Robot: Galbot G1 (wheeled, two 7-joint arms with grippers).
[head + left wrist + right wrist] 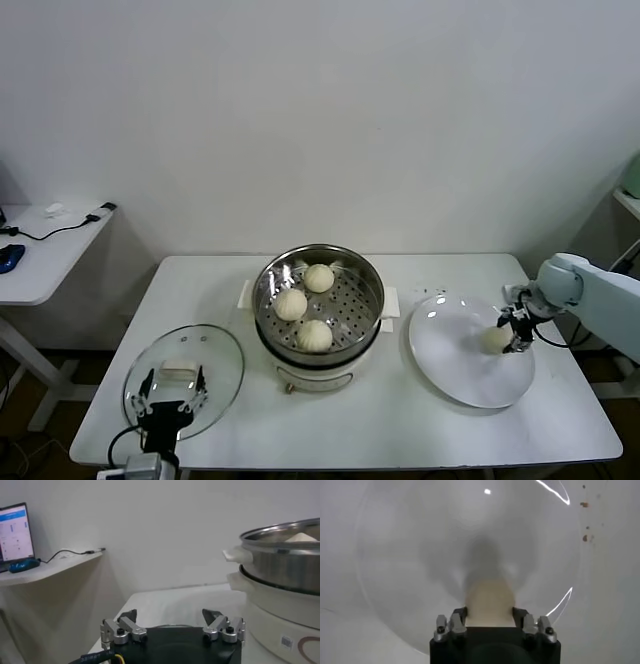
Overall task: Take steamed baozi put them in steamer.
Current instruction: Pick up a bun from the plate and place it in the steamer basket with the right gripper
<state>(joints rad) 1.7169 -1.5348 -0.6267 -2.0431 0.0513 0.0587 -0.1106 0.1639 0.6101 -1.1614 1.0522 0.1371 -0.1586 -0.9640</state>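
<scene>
Near the counter's front-left corner, the left pincer hangs wide open and empty over the glass lid. Toward the right edge, the right pincer squeezes the last baozi on the white plate; soft dough could deform or slip en route to the steamer, mid-counter, holding three buns.

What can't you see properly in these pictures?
- Right wrist view: the lower part of the baozi on the plate is hidden by the right gripper.
- Left wrist view: the steamer is cut off by the picture's edge.
- Head view: the glass lid is partly covered by the left gripper.
</scene>
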